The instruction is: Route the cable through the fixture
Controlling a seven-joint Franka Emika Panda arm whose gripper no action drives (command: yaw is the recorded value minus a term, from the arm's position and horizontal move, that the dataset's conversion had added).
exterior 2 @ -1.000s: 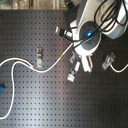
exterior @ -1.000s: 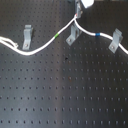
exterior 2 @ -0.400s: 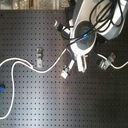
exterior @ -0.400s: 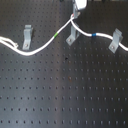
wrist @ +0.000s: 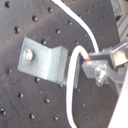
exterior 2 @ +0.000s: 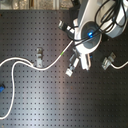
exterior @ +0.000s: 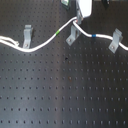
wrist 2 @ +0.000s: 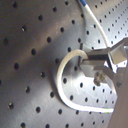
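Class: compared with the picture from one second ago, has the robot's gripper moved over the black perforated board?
Yes. In the first exterior view the gripper now sits lower, closer to the middle grey bent-metal clip, gripping the thin white cable.

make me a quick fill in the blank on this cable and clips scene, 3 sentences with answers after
1. In the first exterior view, the number of grey clips standing on the board is ____.
2. The cable is mostly ____ in colour.
3. In the first exterior view, the coloured band between the left clip and the middle clip is ____.

Missing words: three; white; green
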